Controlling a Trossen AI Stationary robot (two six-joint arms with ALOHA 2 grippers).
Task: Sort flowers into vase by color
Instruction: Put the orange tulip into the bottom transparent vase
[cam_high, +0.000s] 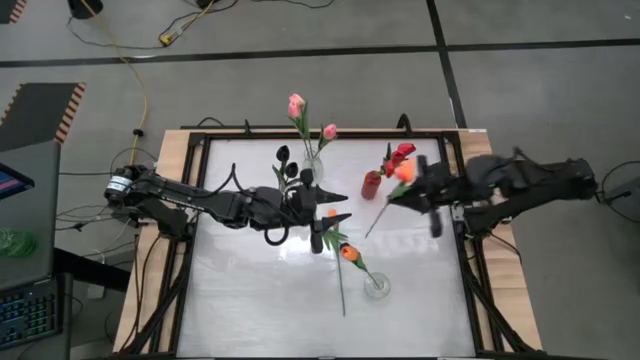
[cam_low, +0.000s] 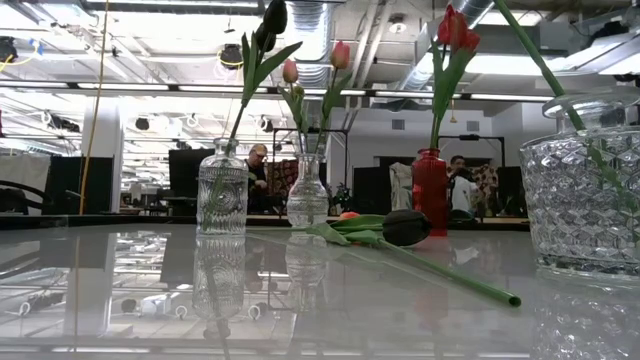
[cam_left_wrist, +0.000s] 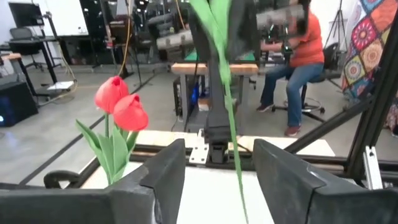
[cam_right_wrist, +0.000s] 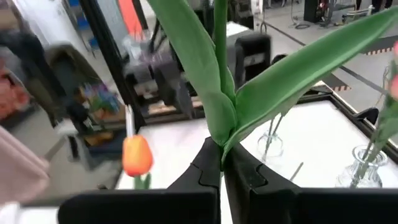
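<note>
In the high view my right gripper (cam_high: 397, 192) is near the table's right edge, beside the red vase (cam_high: 372, 185) of red tulips, shut on an orange tulip (cam_high: 405, 170). My left gripper (cam_high: 338, 205) hovers open over mid-table. A clear vase (cam_high: 313, 165) holds pink tulips (cam_high: 297, 104). Another glass vase (cam_low: 222, 190) holds black tulips. A near clear vase (cam_high: 377, 287) holds an orange tulip (cam_high: 348, 253). A black tulip (cam_low: 405, 228) lies flat on the table. In the left wrist view the open fingers (cam_left_wrist: 168, 168) frame the held green stem (cam_left_wrist: 231, 124) farther off. My right gripper pinches the orange tulip's green stem (cam_right_wrist: 221, 134) between both fingers, where the leaves branch off. The tulip is lifted clear of the table. In the high view its head lies toward the far edge and its stem end (cam_high: 368, 233) slants toward the near-left.
The vases stand across the far half of the table, with one near the front right. A dark frame rail (cam_high: 470, 270) borders the white tabletop. Beyond the table, a person in an orange shirt (cam_left_wrist: 305, 43) sits in the room, among desks and equipment.
</note>
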